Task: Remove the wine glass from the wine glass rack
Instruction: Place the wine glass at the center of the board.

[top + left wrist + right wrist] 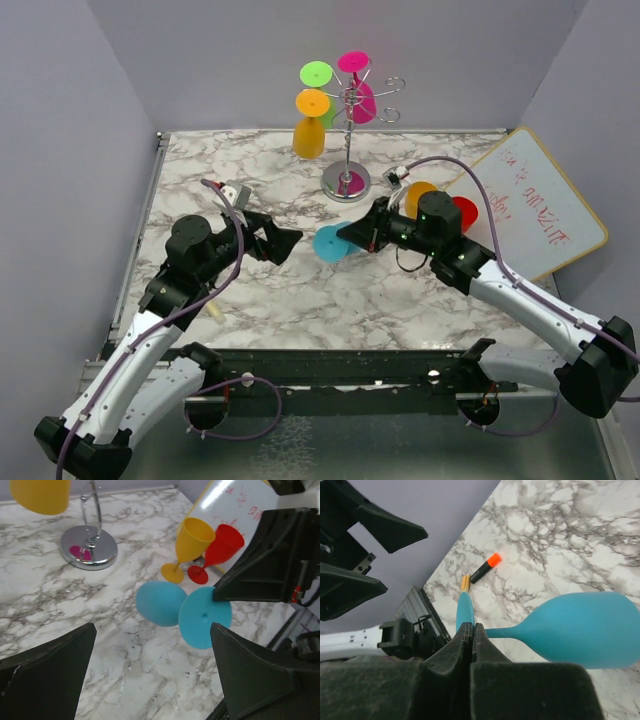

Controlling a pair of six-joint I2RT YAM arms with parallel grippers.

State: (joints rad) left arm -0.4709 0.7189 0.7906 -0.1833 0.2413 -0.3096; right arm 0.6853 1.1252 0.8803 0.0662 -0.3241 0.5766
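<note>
Blue plastic, the wine glass (330,243) is already off the rack (348,150). It lies on its side well above the table (230,170), in front of the rack's base, with its stem roughly level, its bowl toward the rack and its foot turned to the left pincer (283,243). The right pincer (352,235), reaching in from the right, is pressed together on the foot's rim. The left pincer is spread, holds nothing and sits just beside the foot. The bowl does not touch the table. The rack carries a hung orange glass (309,135), a green glass (317,75) and a pink glass (358,95). A yellow-orange goblet (192,542) and a red goblet (222,547) stand near the whiteboard (530,205); the yellow-orange one shows nothing inside.
</note>
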